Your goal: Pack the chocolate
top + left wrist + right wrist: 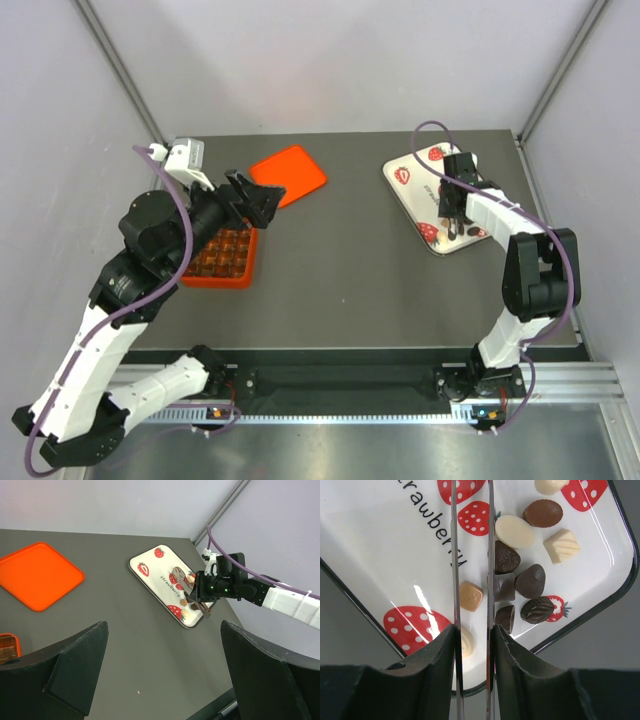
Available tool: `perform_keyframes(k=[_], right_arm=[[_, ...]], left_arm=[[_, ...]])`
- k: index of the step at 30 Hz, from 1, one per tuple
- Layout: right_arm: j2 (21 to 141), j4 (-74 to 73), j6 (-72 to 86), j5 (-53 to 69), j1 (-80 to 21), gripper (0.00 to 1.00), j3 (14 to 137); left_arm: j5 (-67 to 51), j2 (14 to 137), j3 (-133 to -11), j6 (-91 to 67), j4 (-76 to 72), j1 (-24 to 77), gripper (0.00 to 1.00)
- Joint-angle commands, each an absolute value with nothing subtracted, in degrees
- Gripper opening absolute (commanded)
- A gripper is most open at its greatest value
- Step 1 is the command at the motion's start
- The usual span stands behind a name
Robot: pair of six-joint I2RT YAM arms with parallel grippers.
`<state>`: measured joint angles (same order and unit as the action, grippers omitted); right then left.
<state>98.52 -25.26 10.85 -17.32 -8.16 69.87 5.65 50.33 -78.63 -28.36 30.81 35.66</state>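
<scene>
The chocolate lies on a white tray with strawberry prints (380, 555). Several dark pieces (530, 580), a cream oval (514, 531) and a caramel square (471, 596) are clustered near its corner. My right gripper (472, 555) hangs just above them, its tongs' thin metal blades a narrow gap apart, with the caramel square and a cream swirl (466, 642) below the gap. It holds metal tongs. In the top view it (452, 232) is over the tray (415, 185). My left gripper (262, 203) is wide open and empty beside the orange-red compartment box (222, 255).
A flat orange lid (290, 175) lies behind the box at the back of the dark table. The left wrist view shows the lid (35, 575), the tray (150, 560) and the right arm over it. Grey walls enclose the table.
</scene>
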Motion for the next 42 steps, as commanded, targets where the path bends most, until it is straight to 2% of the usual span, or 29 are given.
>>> perform_keyframes(k=[1, 12, 18, 26, 37, 42], right_arm=[[96.1, -23.1, 9.7, -17.8, -7.6, 0.33, 71.2], [99.0, -23.6, 9.6, -18.6, -7.6, 0.38, 73.7], [98.3, -24.1, 9.3, -17.7, -7.6, 0.31, 73.7], [90.4, -25.0, 10.2, -14.2, -9.7, 0.25, 70.8], [77.4, -21.5, 11.6, -0.4, -13.4, 0.25, 63.2], [73.0, -17.4, 14.7, 6.9, -18.8, 0.25, 60.0]], left_arm=[[6.4, 49.0, -78.9, -27.4, 28.4, 35.5, 0.99], [7.0, 48.6, -79.3, -27.1, 28.7, 35.5, 0.99], [6.9, 48.8, -79.4, -27.1, 28.6, 35.5, 0.99], [6.6, 48.2, -79.4, -27.4, 29.0, 35.5, 0.99], [5.6, 50.7, -80.9, -27.0, 29.4, 35.5, 0.99], [5.0, 51.3, -81.3, -27.2, 28.3, 35.5, 0.99]])
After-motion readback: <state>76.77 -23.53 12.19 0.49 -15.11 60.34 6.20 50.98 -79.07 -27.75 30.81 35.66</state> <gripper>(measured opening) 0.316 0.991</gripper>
